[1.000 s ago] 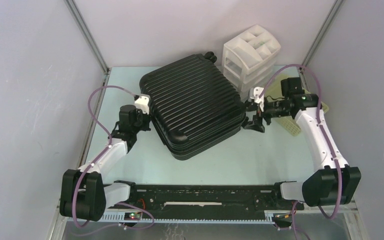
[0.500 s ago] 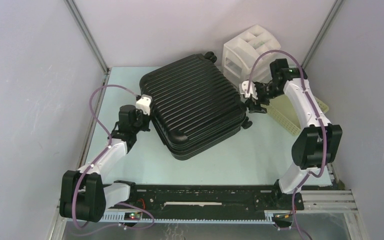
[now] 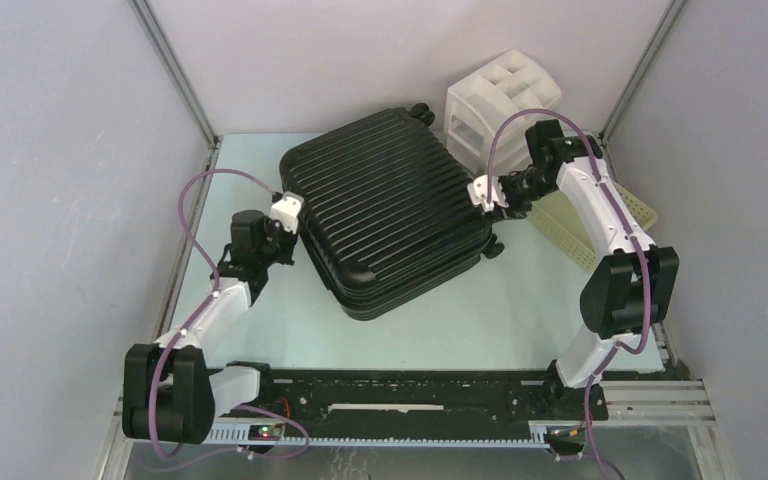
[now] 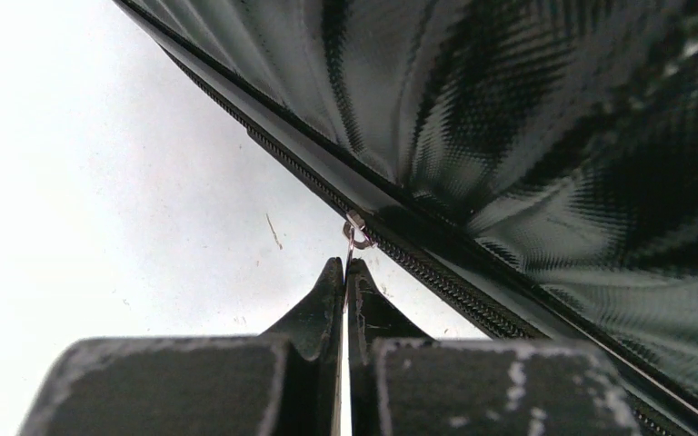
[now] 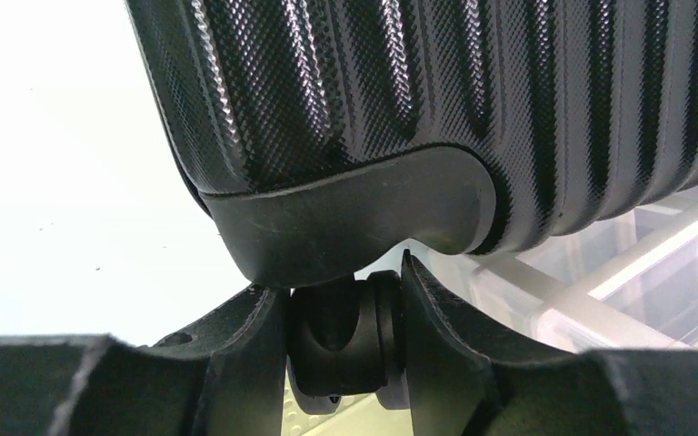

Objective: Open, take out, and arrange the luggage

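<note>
Pale green table (image 3: pixel 520 300) between grey walls carries the luggage (image 3: pixel 385 215), which lies closed and flat in the middle, a little to the far side. At its far right corner stands a white drawer organizer (image 3: pixel 500 100), with a yellow basket (image 3: pixel 580 235) on the right. My right end effector (image 5: pixel 341 277) grasps one wheel (image 5: pixel 336 341) on the right side of the luggage. My left end effector (image 4: pixel 345 272) is clenched on the zipper pull (image 4: pixel 354 238) at the left edge.

Left hand (image 3: pixel 292 236) and right hand (image 3: pixel 496 207) flank the closed, flat luggage (image 3: pixel 385 210).
</note>
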Motion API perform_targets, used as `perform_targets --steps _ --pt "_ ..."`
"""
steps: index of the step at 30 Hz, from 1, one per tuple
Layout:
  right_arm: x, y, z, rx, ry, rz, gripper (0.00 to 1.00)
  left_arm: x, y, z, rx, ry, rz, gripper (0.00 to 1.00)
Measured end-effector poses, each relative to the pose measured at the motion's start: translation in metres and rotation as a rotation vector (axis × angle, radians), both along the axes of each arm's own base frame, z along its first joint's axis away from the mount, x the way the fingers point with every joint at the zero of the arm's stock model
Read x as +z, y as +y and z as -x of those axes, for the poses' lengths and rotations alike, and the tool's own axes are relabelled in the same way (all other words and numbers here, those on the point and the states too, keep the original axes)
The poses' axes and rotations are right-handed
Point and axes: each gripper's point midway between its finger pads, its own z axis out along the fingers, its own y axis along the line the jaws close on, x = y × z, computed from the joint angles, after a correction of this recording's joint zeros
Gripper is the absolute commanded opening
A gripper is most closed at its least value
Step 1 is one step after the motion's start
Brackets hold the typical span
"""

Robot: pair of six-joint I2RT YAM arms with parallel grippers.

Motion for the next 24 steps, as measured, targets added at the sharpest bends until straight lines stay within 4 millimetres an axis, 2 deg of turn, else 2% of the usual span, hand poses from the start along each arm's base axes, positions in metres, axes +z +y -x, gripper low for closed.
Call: perform_targets --steps 4,9,15,24 --pt "0.000 -0.002 0.000 0.014 -0.016 -0.018 0.19 0.001 0.004 0.001 -0.030 0.006 0.017 0.00" --pt "0.001 -0.002 0.000 0.030 -0.029 -0.041 0.15 0.002 0.008 -0.006 -0.060 0.042 0.045 0.00" --pt "0.001 -0.003 -0.001 0.043 -0.039 -0.058 0.14 0.005 0.017 -0.029 -0.060 0.070 0.035 0.00" --pt "0.001 -0.002 0.001 0.065 -0.048 -0.069 0.11 0.005 0.041 -0.074 0.011 0.081 -0.003 0.00"
